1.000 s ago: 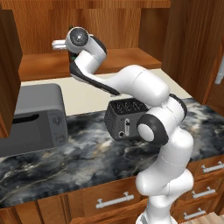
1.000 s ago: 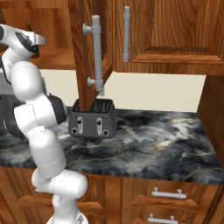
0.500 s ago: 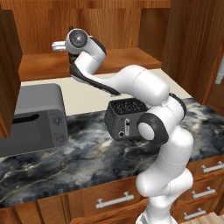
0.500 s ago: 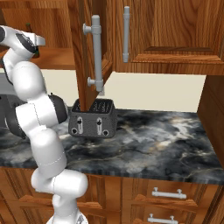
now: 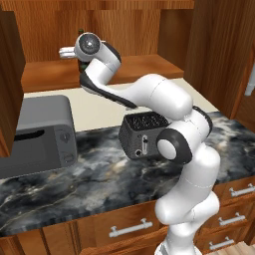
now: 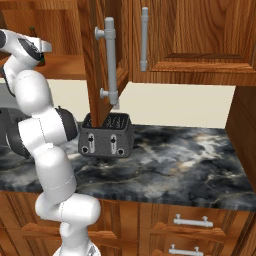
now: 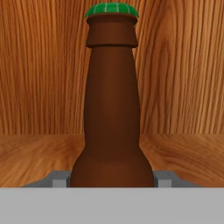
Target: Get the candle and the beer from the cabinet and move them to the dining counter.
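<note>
Beer (image 7: 112,109): brown glass, green cap, upright on wood shelf (image 7: 39,155) inside cabinet (image 5: 124,30), dead ahead of my gripper (image 7: 112,180) and very close. Its shoulder sits between my two grey fingertips (image 7: 59,178), one per side, each right at the glass; can't tell if touching or clamped, so grip state unclear.
Cabinet back wall: vertical wood grain, straight behind bottle.
Shelf: reddish wood, runs out to both sides of bottle.
Cabinet door (image 6: 102,55): open, edge-on, off to my right, w/ long silver bar handle (image 6: 111,60). 2nd handle (image 6: 144,39) on the shut door further right.
Worktop (image 5: 74,184): black-grey veined marble, well below my hand.
Toaster (image 6: 106,136): dark, slotted top, on worktop below and right of hand, under the open door.
Microwave (image 5: 35,134): grey, on worktop below and left.
Drawers (image 5: 124,226): wood, horiz. silver pulls, under worktop.
Backsplash: plain cream wall between worktop and shelf.
</note>
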### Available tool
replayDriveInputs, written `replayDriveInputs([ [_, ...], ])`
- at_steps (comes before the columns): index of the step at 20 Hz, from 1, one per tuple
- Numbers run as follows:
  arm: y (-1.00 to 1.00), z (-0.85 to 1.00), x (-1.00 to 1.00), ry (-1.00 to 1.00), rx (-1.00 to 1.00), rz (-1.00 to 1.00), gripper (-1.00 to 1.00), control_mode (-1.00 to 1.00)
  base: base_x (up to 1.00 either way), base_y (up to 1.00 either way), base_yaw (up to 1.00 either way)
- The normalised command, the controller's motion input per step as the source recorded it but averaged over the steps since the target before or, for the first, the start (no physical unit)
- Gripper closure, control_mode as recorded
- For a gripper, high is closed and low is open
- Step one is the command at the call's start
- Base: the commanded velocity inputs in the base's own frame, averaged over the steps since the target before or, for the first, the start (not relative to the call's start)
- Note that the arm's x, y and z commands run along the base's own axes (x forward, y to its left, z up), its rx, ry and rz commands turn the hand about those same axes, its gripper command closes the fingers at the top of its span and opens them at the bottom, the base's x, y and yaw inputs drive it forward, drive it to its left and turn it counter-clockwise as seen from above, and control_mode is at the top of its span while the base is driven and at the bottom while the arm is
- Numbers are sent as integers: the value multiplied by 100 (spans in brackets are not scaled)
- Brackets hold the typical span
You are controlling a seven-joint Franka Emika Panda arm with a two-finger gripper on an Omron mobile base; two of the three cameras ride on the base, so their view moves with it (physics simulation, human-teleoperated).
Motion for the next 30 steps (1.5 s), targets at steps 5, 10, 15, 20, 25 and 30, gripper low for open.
replayDriveInputs([
  [5, 0, 0, 0, 0, 0, 0, 100, -100, 0, 0, 0],
  [10, 0, -2, 0, 0, 0, 0, 100, -100, 0, 0, 0],
  [15, 1, -3, -5, 1, 0, 0, 100, -100, 0, 0, 0],
  [20, 2, -1, -43, 0, 0, 4, 100, -100, 0, 0, 0],
  [25, 21, -6, -23, 1, -2, 0, 100, -100, 0, 0, 0],
  [30, 3, -4, 0, 0, 0, 0, 100, -100, 0, 0, 0],
])
